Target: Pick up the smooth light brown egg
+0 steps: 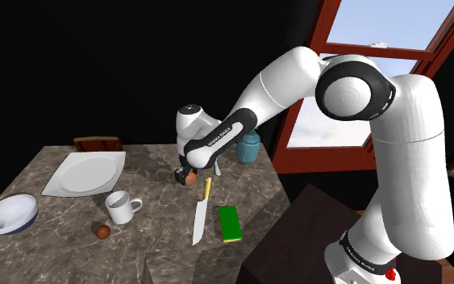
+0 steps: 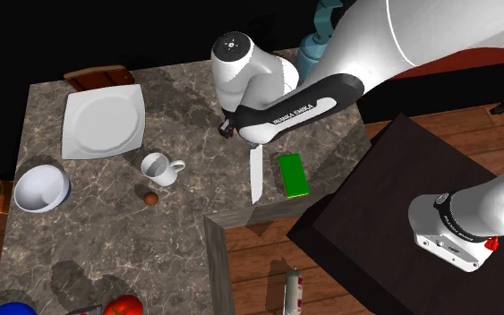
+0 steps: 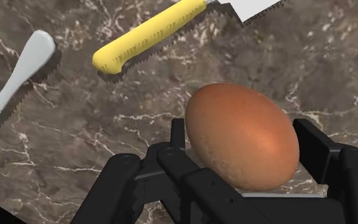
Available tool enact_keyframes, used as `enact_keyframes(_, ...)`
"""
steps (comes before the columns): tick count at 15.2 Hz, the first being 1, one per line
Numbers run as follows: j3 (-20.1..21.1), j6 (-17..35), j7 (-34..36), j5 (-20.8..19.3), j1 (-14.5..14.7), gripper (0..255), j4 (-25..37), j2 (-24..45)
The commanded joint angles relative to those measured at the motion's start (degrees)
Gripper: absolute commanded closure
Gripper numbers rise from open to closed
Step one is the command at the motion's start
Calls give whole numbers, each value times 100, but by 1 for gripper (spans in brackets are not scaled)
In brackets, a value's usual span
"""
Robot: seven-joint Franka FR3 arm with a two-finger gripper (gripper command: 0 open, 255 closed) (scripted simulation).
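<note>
1. One white arm with dark joints (image 1: pixel 297 81) stretches from its dark box stand (image 2: pixel 393 206) over the table. In the second exterior view its wrist covers the fingers and what they hold.
2. The grey veined marble table (image 1: pixel 156 173) is cut off at the shoulder view's lower edge. A brown chair back (image 1: pixel 98 144) peeps up behind it.
3. On it stand a flat white square plate (image 1: pixel 84 173), a round white-and-blue bowl (image 1: pixel 9 214) and a white handled mug (image 1: pixel 120 206). A blue-grey jar (image 1: pixel 249 148) is half hidden by the forearm.
4. A yellow-handled knife (image 1: pixel 200 214) and a green block sponge (image 1: pixel 230 223) lie close to the hand. The wrist view adds a grey-handled knife (image 3: pixel 25 63), cropped by the frame.
5. The all-black gripper (image 3: pixel 244 130) clasps the smooth brown egg (image 3: pixel 241 149), a finger against each side, above the marble near the yellow handle. I can't tell if the egg is lifted.
6. A small brown round thing (image 1: pixel 102 231) sits near the mug, too small to name.
</note>
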Motion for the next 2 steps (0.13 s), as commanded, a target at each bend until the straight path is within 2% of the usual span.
enact_keyframes(1, 12, -52, -6, 13, -6, 255, -40, -92)
enact_keyframes(2, 12, -53, -7, 13, -6, 255, -40, -91)
